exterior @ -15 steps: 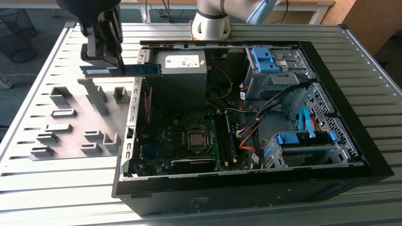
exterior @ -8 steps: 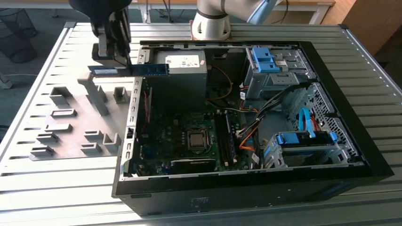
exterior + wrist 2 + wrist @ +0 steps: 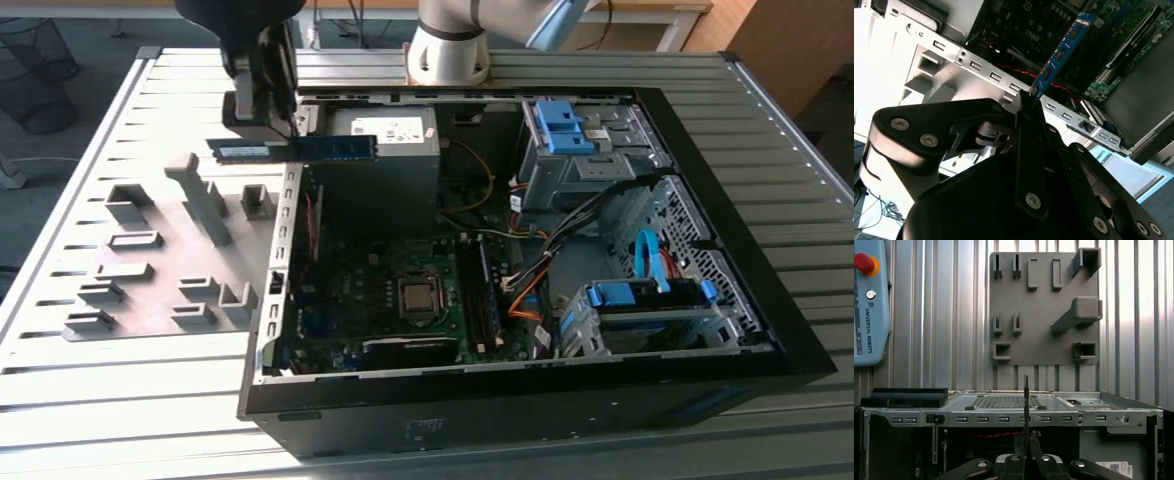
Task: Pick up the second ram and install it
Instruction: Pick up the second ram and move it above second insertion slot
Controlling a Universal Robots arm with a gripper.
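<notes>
We see the robot arm's black claw (image 3: 283, 135) clamped shut on the second ram (image 3: 340, 148), a long, thin, flat memory stick with a blue board. It is gripped near the middle, so both ends stick out level on either side. In the second wrist view the claw (image 3: 1026, 98) closes on the stick (image 3: 1061, 50), whose row of black chips runs away from the camera. In the first wrist view the claw (image 3: 1026, 442) holds the stick (image 3: 1026, 400) edge-on, a thin upright line. The stick hangs in the air over the side wall of the open black computer case (image 3: 534, 400), on the case's side towards the exterior view's left. It is just beside the grey box of the power supply (image 3: 394, 175) and well above the green motherboard (image 3: 360, 280) on the case floor. Further to the exterior view's left lies a flat grey plastic fixture plate (image 3: 167, 262) with raised blocks and slots. The first wrist view shows that plate (image 3: 1039, 305) beyond the case rim. Blue plastic drive-bay clips (image 3: 567, 125) sit inside the case towards the exterior view's right. Case and plate rest on a ribbed grey metal worktop (image 3: 107, 400), where a pale blue control pendant with a red button (image 3: 869, 305) also lies.
</notes>
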